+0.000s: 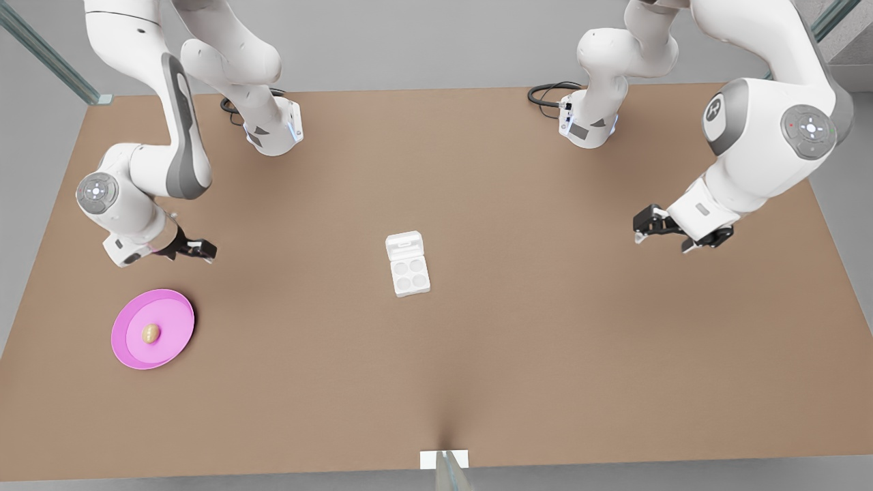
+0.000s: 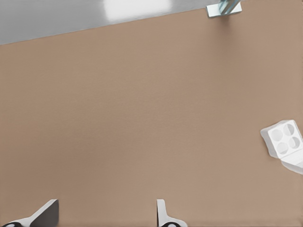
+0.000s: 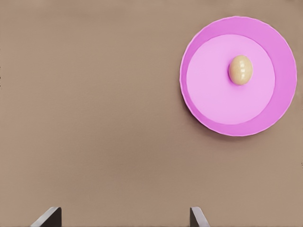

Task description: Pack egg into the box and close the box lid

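Note:
The tan egg [image 1: 151, 333] [image 3: 240, 70] lies on a round pink plate [image 1: 179, 319] [image 3: 285, 97] at the front view's left. The white box [image 1: 411, 274] [image 2: 283, 138] sits mid-table with its four cups bare. The box lid [image 1: 404, 245] [image 2: 295, 165] lies open and flat behind the cups. My right gripper [image 1: 199, 249] [image 3: 123, 218] hovers open a little behind the plate, holding nothing. Far off at the front view's right, my left gripper [image 1: 646, 225] [image 2: 104, 215] hangs open above bare table, well apart from the box.
A brown table [image 1: 545, 354] carries everything. The two arm bases [image 1: 276, 133] [image 1: 588, 123] with black cables stand at its back edge. A small white marker [image 1: 444, 459] [image 2: 224, 8] sits at the front edge.

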Tool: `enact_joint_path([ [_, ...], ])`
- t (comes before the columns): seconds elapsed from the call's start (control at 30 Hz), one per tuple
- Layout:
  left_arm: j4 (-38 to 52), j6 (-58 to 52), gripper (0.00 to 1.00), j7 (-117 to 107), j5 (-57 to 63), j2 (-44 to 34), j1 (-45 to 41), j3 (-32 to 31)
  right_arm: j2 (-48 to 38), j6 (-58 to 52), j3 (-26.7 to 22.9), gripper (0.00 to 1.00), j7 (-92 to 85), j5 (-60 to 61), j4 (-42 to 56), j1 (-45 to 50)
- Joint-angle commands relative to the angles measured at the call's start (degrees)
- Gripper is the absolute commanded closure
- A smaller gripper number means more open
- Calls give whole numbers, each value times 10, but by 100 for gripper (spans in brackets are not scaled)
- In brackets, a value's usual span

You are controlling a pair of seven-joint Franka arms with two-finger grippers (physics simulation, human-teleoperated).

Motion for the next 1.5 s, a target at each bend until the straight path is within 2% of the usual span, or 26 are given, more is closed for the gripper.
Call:
enact_joint_path([
  [0.0, 0, -9, 0, 14, -1, -1, 2, -1, 8, 190, -6, 0, 4, 3, -3, -17],
  [0.1, 4, -14, 0, 6, -2, 0, 1, -19, 20, 365, -7, 0, -5, -15, -49, -27],
  [0.23, 4, -14, 0, 9, -3, 5, 1, -19, 20, 503, -15, 0, -7, -53, -120, -49],
  [0.37, 3, -14, 0, 9, -3, 6, 1, -19, 85, 735, -25, 0, -52, -95, -158, -95],
  [0.4, 3, -14, 0, 9, -3, 7, 1, -19, 97, 751, -25, 0, -56, -95, -159, -113],
  [0.47, 3, -14, 0, 9, -5, 8, 1, -19, 129, 751, -25, 0, -53, -86, -152, -136],
  [0.57, 3, -14, 0, 9, -7, 7, 1, -19, 209, 752, -26, 0, -54, 23, -103, -137],
  [0.7, 4, -14, 0, 7, -7, 7, 1, -19, 327, 753, -26, 0, -53, 35, 28, -137],
  [0.77, 4, -14, 0, 6, -7, 7, 1, -20, 358, 753, -26, 0, -83, 98, 57, -112],
  [0.87, 4, -14, 0, 6, -7, 6, 1, -20, 387, 754, -28, 0, -86, 99, 65, -96],
  [0.9, 4, -14, 0, 6, -7, 7, 1, -19, 404, 754, -62, 0, -86, 102, 66, -63],
  [1.07, 4, -14, 0, 6, -7, 6, 1, -20, 425, 754, -82, 0, -86, 96, 62, -63],
  [1.23, 4, -14, 0, 4, -6, 6, 1, -25, 416, 754, -82, 0, -86, 36, 60, -88],
  [1.47, 5, -14, 0, 4, -6, 5, 1, -25, 421, 754, -82, 0, -85, 29, 44, -86],
])
